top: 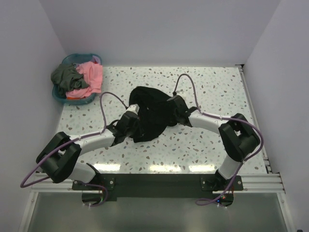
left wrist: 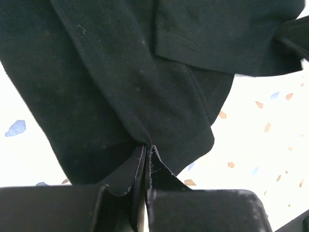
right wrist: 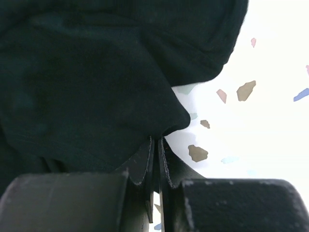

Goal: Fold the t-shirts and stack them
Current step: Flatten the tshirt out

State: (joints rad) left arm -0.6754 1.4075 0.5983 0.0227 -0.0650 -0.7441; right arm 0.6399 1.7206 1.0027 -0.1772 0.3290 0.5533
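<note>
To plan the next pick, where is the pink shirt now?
In the top view, the pink shirt lies in the blue basket at the far left corner of the table, just right of the dark grey shirt.

a fold of the black t-shirt [right wrist: 87, 82] is pinched between the nearly closed fingers of the right hand [right wrist: 155, 146]. most of the view is filled by the dark, bunched cloth, while the bright speckled surface [right wrist: 270, 135] is seen at the right beside the cloth's edge.
</note>
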